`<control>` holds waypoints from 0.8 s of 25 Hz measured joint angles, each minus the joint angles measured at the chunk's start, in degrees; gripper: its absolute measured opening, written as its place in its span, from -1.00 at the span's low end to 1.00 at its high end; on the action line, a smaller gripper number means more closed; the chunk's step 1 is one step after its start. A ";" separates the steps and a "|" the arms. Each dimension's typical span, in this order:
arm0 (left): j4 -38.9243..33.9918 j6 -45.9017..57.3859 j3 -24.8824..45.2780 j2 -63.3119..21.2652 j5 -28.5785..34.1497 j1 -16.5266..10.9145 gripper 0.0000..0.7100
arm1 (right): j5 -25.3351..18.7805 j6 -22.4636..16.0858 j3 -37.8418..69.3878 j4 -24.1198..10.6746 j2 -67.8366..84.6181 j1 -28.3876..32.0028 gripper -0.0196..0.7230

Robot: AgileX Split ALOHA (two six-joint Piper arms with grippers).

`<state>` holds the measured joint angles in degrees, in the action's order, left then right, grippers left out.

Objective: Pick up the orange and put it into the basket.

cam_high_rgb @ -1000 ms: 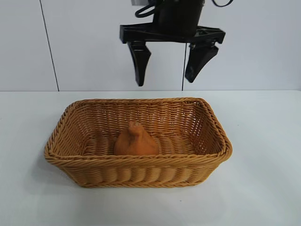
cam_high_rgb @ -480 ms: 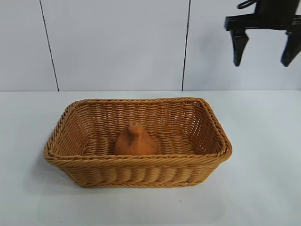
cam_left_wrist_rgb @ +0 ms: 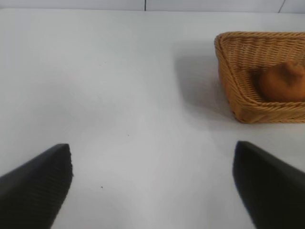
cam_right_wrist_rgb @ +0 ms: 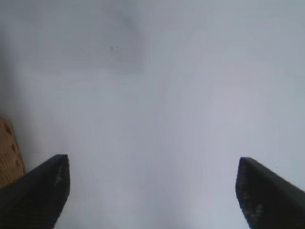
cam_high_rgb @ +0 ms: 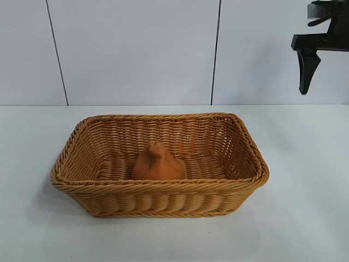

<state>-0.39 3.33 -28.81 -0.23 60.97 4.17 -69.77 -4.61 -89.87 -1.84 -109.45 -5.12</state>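
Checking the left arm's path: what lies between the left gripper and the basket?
Only bare white table lies between the open left gripper and the basket, as the left wrist view shows.

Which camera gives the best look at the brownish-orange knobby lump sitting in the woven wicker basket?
The exterior view: the rough brownish-orange lump shows nearly whole, knob up, on the floor of the tan woven wicker basket. The left wrist view catches it farther off, partly behind the basket wall. The right wrist view shows only a sliver of basket, no lump.
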 joint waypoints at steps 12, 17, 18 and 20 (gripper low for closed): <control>0.00 0.00 0.00 0.00 0.00 0.00 0.83 | -0.06 1.06 35.04 1.15 30.68 -0.96 0.81; 0.00 0.00 0.00 0.00 0.00 0.00 0.83 | 2.94 1.06 48.82 1.15 47.84 -0.96 0.81; 0.00 0.00 0.00 0.00 0.00 0.00 0.83 | 4.75 1.06 50.73 1.15 51.70 -0.96 0.81; 0.00 0.00 0.00 0.00 0.00 0.00 0.83 | 8.10 1.12 54.73 1.15 59.36 -0.96 0.81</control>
<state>-0.39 3.33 -28.81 -0.23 60.97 4.17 -61.67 -3.49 -35.14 -0.69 -50.09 -6.08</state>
